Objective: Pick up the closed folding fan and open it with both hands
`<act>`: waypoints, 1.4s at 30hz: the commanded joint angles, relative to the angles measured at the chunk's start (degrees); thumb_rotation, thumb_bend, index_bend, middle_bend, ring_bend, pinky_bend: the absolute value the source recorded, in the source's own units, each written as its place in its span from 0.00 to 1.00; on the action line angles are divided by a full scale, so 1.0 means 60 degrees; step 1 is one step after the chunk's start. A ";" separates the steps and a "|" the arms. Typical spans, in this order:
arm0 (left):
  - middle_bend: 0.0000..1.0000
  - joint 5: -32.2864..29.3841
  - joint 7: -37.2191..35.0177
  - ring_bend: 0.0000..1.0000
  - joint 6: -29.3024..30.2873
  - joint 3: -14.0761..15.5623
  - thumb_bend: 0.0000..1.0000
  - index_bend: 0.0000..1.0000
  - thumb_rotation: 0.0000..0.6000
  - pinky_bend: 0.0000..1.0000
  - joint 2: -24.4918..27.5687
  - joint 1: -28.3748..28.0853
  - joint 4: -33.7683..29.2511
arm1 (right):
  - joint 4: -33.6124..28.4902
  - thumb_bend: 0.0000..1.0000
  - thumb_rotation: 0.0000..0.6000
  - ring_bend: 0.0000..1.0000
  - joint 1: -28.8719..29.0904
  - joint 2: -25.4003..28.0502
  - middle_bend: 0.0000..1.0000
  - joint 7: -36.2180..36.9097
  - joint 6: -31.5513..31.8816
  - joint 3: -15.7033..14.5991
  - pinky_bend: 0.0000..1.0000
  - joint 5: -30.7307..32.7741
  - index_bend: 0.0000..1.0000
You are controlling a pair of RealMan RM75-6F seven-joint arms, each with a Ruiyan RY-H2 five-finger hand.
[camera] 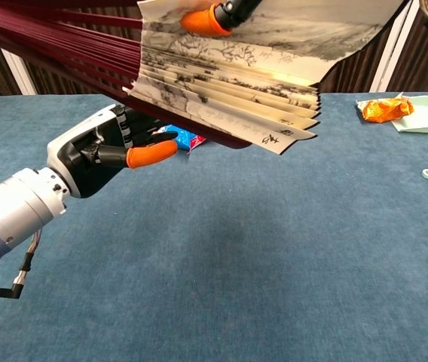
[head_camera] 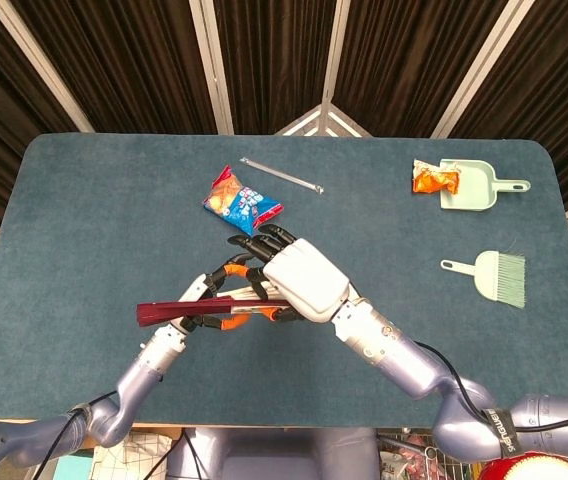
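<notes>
I hold the folding fan (camera: 229,72) above the table (head_camera: 84,220) in my right hand (head_camera: 302,280), fingers clamped on its paper end; the leaf is partly spread. My left hand (camera: 101,154) sits just below the fan's dark red ribs, fingers curled narrow, thumb extended; I cannot tell whether it touches them. The snack packet (head_camera: 241,201) lies on the table just beyond the fan.

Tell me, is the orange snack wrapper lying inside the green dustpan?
No, the orange wrapper sits mostly outside the mouth of the green dustpan in the head view.
</notes>
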 commanded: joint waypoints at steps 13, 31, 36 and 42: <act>0.12 -0.0236 0.0251 0.00 -0.0199 -0.0221 0.48 0.39 1.00 0.05 0.0004 -0.0277 -0.0040 | 0.0061 0.45 1.00 0.23 -0.0131 0.0085 0.16 0.0289 -0.0003 -0.0043 0.15 -0.0239 0.73; 0.22 -0.0403 0.0492 0.00 -0.0496 -0.0269 0.56 0.51 1.00 0.07 -0.0124 -0.0495 -0.0021 | 0.0160 0.45 1.00 0.23 -0.0378 0.0321 0.16 0.0659 0.0027 -0.0110 0.16 -0.0467 0.73; 0.22 -0.0607 0.0666 0.00 -0.0640 -0.0411 0.58 0.52 1.00 0.07 -0.0179 -0.0553 0.0034 | 0.0139 0.45 1.00 0.23 -0.0580 0.0556 0.16 0.0856 0.0101 -0.0167 0.16 -0.0671 0.73; 0.23 -0.0684 0.0808 0.00 -0.0733 -0.0492 0.58 0.54 1.00 0.07 -0.0223 -0.0633 0.0088 | 0.0054 0.45 1.00 0.23 -0.0719 0.0741 0.16 0.1029 0.0123 -0.0191 0.16 -0.0872 0.73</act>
